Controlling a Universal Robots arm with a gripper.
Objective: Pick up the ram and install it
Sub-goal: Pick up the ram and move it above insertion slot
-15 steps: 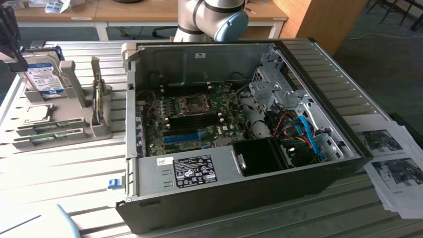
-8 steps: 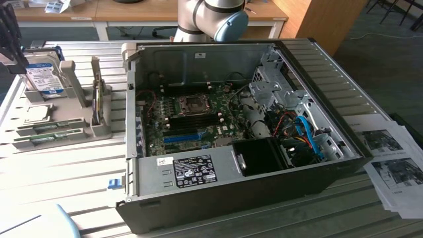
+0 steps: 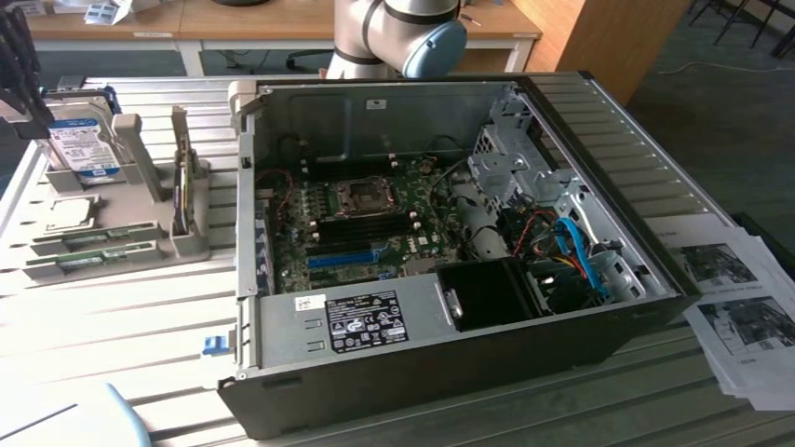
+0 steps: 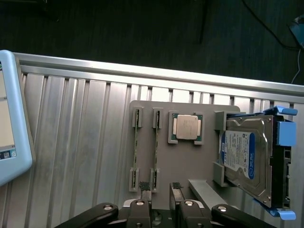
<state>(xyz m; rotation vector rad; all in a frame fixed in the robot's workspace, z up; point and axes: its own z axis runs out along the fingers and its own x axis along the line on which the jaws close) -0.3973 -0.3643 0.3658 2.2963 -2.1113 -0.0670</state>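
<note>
Tool: the tool [image 4: 160, 186] is released, its two dark-padded fingertips [image 4: 144, 185] spread apart with nothing gripped between them.
Arm pose: the wrist points straight down over a grey holder tray [image 4: 185, 166], and the tool hovers above one end of the ram sticks. In the exterior view the arm's grey joint with a pale blue cap [image 3: 400, 37] rises behind the computer case [image 3: 497, 372].
Ram: two green ram sticks [image 4: 155, 147] stand on edge, parallel, in the tray's clips, apart from the fingers.
Tray contents: a square silver processor [image 4: 186, 127] sits just beside the sticks, and a hard drive [image 4: 244, 156] rests in a blue caddy beyond it.
Case: it lies open on the ribbed metal counter [image 3: 125, 354], to the exterior view's right of the tray, with the motherboard [image 3: 360, 233] exposed.
</note>
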